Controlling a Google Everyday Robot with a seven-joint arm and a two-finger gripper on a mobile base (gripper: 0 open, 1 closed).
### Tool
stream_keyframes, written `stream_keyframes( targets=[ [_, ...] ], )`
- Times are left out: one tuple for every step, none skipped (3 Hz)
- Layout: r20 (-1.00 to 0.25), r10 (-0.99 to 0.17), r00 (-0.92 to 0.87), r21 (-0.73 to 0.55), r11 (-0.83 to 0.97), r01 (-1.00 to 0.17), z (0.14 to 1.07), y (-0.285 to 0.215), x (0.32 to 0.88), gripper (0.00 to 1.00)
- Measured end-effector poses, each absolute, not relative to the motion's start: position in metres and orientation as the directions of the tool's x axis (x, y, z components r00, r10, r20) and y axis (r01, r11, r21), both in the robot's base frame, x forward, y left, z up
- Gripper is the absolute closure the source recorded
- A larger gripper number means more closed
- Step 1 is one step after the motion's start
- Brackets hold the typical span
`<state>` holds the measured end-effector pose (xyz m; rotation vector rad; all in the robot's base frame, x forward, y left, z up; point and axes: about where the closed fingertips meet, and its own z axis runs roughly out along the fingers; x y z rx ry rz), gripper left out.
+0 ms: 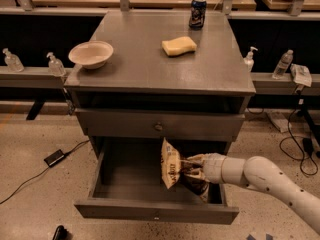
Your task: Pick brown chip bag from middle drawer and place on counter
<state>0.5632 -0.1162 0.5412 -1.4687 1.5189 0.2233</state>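
Room: pale speckled floor [45, 194] with a dark rail of shelves behind the grey cabinet.
Counter: the counter [150, 69] is the flat grey top of the cabinet.
Bowl: a pale bowl [91, 54] sits near the left edge of the counter, about halfway back.
Sponge: a yellow sponge [179, 46] lies right of the middle, nearer the back edge.
Can: a dark can [197, 13] stands upright at the back edge, toward the back right corner.
Top drawer: the drawer front with a ring pull [158, 127] is closed, just under the front edge of the counter.
Middle drawer: the middle drawer [155, 211] is pulled out wide toward the floor.
Arm: a white arm [270, 181] reaches in from the right, low, below the front right corner.
Gripper: the gripper [189, 167] is over the right half of the middle drawer, and its fingers pinch the bag tight.
Bag: the brown chip bag [171, 170] hangs in the gripper, lifted off the drawer floor, with its cream end standing up on the left and its dark part by the gripper.
Floor things: a small black box [54, 157] with a thin cable lies on the floor to the left.
Bottles: small clear bottles [55, 64] stand on the rail on both sides.
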Motion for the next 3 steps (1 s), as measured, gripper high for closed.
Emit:
stream_keyframes(
  targets=[
    [-0.726,-0.651,0.222,-0.476,0.242,-0.846,0.575,-0.131,0.541,1.0],
    [-0.719,-0.652,0.24,-0.492,0.235,-0.838,0.613,-0.161,0.52,1.0],
    [-0.688,-0.67,0.279,-0.534,0.207,-0.819,0.648,-0.18,0.525,1.0]
  ],
)
